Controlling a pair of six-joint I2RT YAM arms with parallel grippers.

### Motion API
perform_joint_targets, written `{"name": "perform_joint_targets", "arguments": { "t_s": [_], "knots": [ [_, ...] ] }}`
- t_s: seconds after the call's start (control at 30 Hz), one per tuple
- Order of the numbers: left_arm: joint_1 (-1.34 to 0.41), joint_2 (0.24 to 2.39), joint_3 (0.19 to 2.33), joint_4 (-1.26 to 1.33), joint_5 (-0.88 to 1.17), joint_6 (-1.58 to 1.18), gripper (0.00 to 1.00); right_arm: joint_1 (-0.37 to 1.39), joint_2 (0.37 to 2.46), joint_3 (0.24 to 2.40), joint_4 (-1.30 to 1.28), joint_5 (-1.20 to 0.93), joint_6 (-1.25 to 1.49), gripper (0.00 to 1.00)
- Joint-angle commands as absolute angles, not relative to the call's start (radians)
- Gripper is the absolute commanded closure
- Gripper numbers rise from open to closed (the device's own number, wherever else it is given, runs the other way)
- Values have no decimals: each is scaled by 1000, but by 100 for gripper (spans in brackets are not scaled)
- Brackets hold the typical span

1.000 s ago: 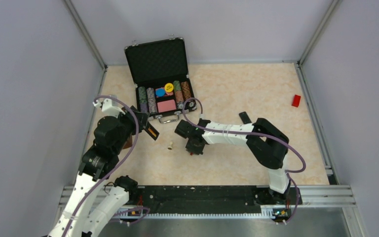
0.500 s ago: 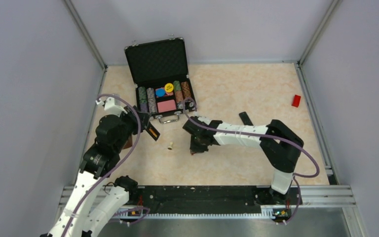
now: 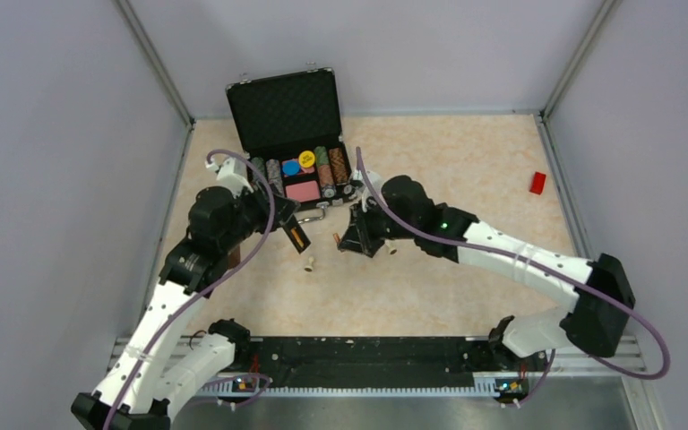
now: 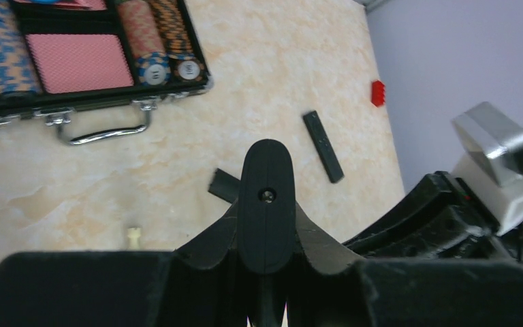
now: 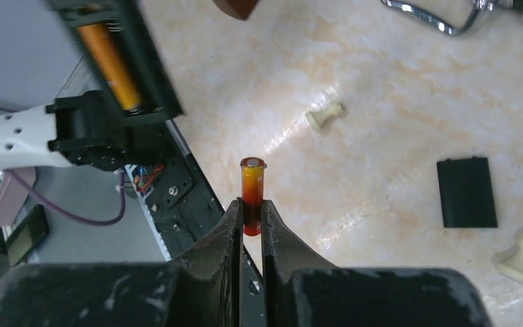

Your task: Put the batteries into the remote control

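My left gripper (image 3: pixel 285 227) (image 4: pixel 267 212) is shut on the black remote control (image 3: pixel 297 237), which I see end-on in the left wrist view (image 4: pixel 267 194). In the right wrist view its open battery bay (image 5: pixel 119 65) faces me with one orange battery (image 5: pixel 109 63) inside. My right gripper (image 3: pixel 347 240) (image 5: pixel 250 208) is shut on the second red-orange battery (image 5: pixel 252 191) (image 3: pixel 338 239), held off the table a short way right of the remote. The black back cover (image 5: pixel 466 192) (image 4: pixel 224 184) lies flat on the table.
An open case of poker chips (image 3: pixel 291 134) (image 4: pixel 75 61) stands at the back left. Cream pegs (image 3: pixel 308 265) (image 5: pixel 325 116) (image 5: pixel 521 257) lie near the grippers. A separate black bar (image 4: pixel 323 146) and a red block (image 3: pixel 537 182) lie to the right.
My right gripper has lifted almost straight up from the table, with the battery in it. My left gripper has carried the remote right and farther from the base.
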State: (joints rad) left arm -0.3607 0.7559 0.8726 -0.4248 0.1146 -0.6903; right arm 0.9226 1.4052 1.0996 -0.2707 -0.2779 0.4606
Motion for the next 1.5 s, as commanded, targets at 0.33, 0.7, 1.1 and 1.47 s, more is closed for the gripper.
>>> {"name": "perform_joint_targets", "arguments": {
  "t_s": [0.33,0.7,1.1,1.47],
  "knots": [
    [-359,984,932,70,726,-825,100,930,993,1019,-205,-262,77,100],
    [-410,1051,877,334,782,-913,100,930,928,1023,-233,-256,127,100],
    [-449,1101,868,390,775,-910,100,968,896,965,-137,-278,91,100],
    [-464,1132,854,395,706,-1010,100,975,1027,1162,-351,-154,330,100]
  ]
}}
